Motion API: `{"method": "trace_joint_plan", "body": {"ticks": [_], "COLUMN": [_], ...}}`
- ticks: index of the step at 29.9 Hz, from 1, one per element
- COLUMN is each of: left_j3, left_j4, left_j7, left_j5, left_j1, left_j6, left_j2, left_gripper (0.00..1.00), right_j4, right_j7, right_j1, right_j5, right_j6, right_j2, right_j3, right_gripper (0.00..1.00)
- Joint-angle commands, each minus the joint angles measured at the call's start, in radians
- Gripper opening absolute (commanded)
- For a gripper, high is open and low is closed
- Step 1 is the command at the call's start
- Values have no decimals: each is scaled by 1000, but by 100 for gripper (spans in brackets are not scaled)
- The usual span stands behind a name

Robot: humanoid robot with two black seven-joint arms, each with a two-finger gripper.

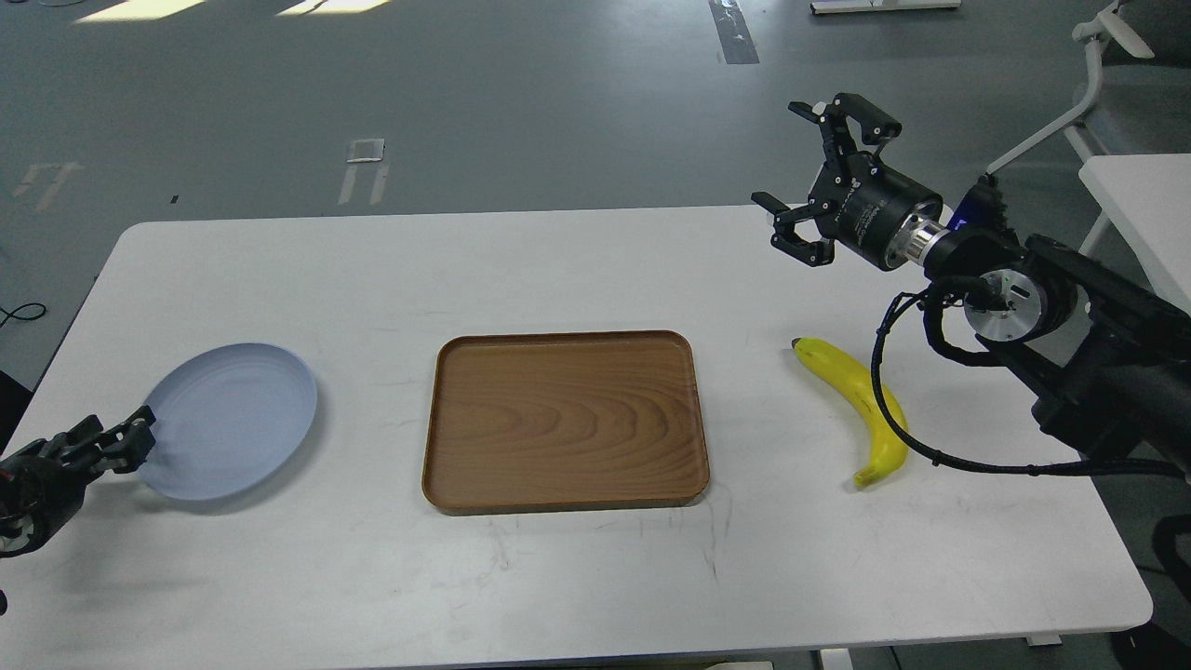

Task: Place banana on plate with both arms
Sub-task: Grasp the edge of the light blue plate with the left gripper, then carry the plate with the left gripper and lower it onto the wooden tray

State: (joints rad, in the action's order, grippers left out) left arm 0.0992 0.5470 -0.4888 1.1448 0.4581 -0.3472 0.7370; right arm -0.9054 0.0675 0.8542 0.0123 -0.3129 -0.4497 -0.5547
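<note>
The banana (854,409) lies flat on the white surface (577,577), below and just nearer than the right claw (808,177), which hangs above it spread wide and empty. The left claw (121,445) sits at the near-left rim of the plate (233,419); whether it grips the rim I cannot tell. A wooden tray (564,421) lies between plate and banana, well apart from both claws. The task looks to be at its start: taking hold of the plate. Next, the right claw needs to drop and straddle the banana's middle, clear of the arm's own cable (893,419) hanging in front of it.
</note>
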Motion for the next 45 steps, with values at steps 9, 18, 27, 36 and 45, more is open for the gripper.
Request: {"method": "trace_joint_plan", "body": {"ticks": [9, 18, 27, 36, 45], "left_j3": [0, 2, 2, 4, 0], "left_j4": [1, 4, 39, 57, 252], "left_j7": [0, 0, 0, 0, 0], "left_j5": [-2, -7, -73, -169, -154], "left_j1": [10, 16, 16, 100, 166], "left_j6": [-10, -10, 5, 65, 45], "left_j2": [-18, -22, -10, -28, -47], "left_gripper": [11, 0, 0, 0, 0], "right_j4": [-1, -1, -1, -4, -20], "right_j7": [0, 0, 0, 11, 17], "right_j1": [-1, -9, -9, -9, -9], "right_j5": [0, 0, 0, 0, 0], "right_j6": [2, 3, 3, 38, 44], "right_j2": [-1, -1, -3, -35, -72], "right_j3": [1, 1, -4, -8, -10], "right_gripper": [100, 100, 100, 100, 100]}}
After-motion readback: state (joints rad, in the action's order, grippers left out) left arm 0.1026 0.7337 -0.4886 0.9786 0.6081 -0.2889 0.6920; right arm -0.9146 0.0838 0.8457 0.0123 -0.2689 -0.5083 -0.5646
